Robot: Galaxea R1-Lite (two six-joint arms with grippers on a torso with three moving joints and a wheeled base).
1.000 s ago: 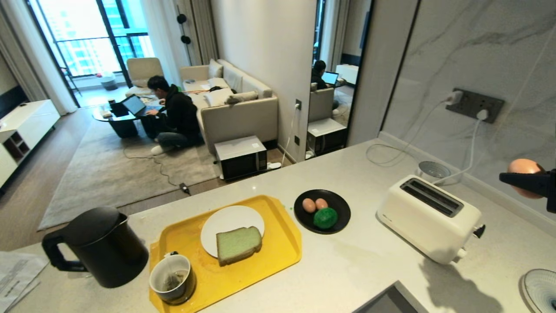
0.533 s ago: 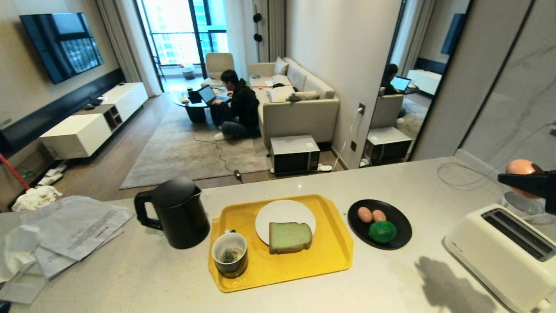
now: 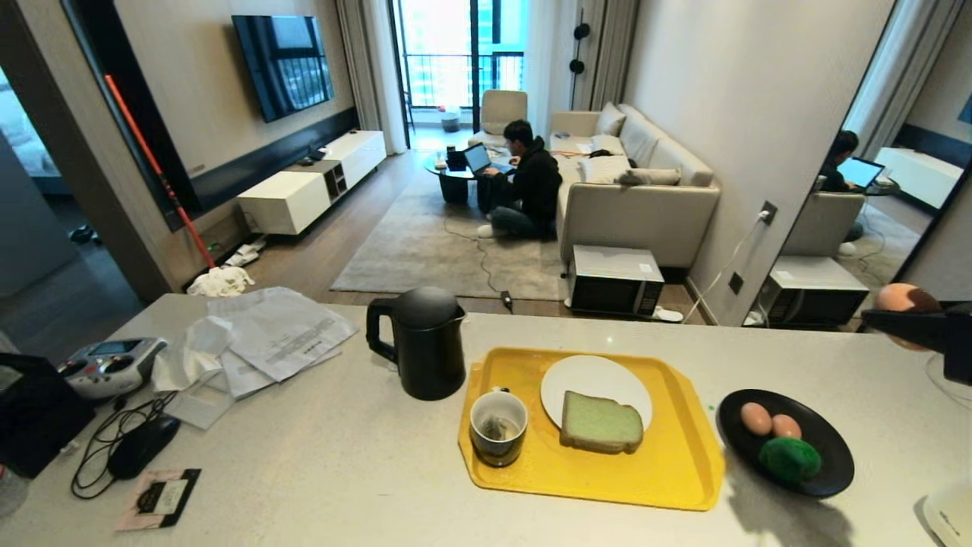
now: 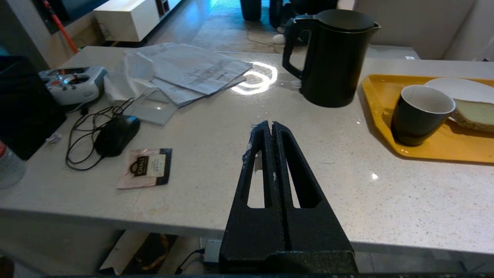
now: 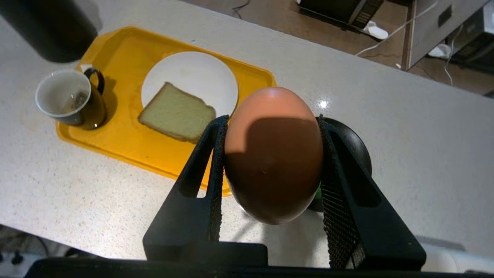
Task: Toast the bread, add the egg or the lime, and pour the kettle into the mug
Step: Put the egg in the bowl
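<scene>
At the left end of the surface [image 3: 319,471] lie a remote controller [image 3: 106,365], a black mouse [image 3: 140,447] with its cord, a tea sachet [image 3: 158,497] and loose papers [image 3: 266,334]. The left hand [image 4: 269,129] is held well above the near edge, its fingers pressed together and holding nothing. Toward the middle, near the far edge, stands the kettle [image 3: 421,342], lid on; pouring looks not yet done, since the mug [image 3: 498,427] on the near left corner of the yellow tray [image 3: 668,479] shows only a tea bag inside. On the same tray the bread [image 3: 601,422] lies half on a white plate [image 3: 592,376], its face pale; whether it is toasted I cannot tell. Just right of the tray a black dish [image 3: 828,437] holds two eggs [image 3: 756,418] and the lime [image 3: 790,459], touching. Above the right end, the right hand [image 5: 272,154] grips a third egg [image 5: 273,154] between both fingers, high above the dish. Judged so, the egg step is under way: the egg is picked up and must yet be set down by the bread.
</scene>
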